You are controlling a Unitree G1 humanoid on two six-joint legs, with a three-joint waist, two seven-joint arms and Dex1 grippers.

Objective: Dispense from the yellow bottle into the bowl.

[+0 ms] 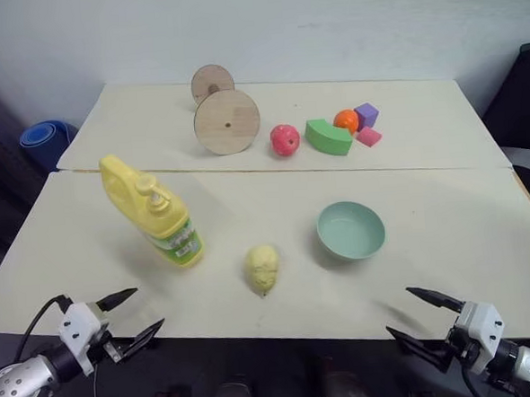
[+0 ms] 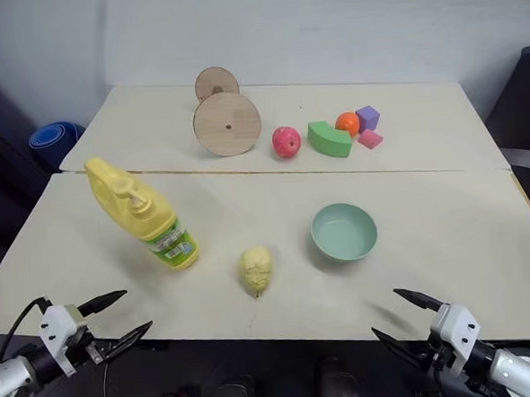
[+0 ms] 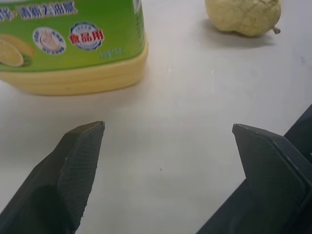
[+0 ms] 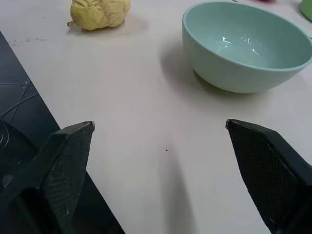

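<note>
At the near edge of the table [image 1: 448,241], both grippers hovered with nothing between their fingers. The left gripper [image 1: 133,316] stood with its jaws spread wide, holding and touching nothing; the right gripper [image 1: 425,317] was equally wide and equally empty.

Beyond the left gripper, the yellow bottle [image 1: 153,212] stood on its base on the left half of the near table. Its long axis ran from the base up toward the pump cap and appeared tilted up and away to the left in the head views; the handle lay on the far-left side. In the left wrist view the labelled base of the bottle lay ahead of the open fingers and off to one side of the gap, not centred. The left arm was judged the nearer one for the bottle.

A lumpy pale-yellow ball [image 1: 262,268] rested between the bottle and the bowl [image 1: 351,230]. The bowl sat upright and empty on the right half, ahead of the right gripper and well apart from the bottle.

Further back, on the second table, stood two wooden discs [image 1: 227,122], a red apple [image 1: 285,140], a green arch block [image 1: 329,137] and smaller coloured blocks [image 1: 365,116].
</note>
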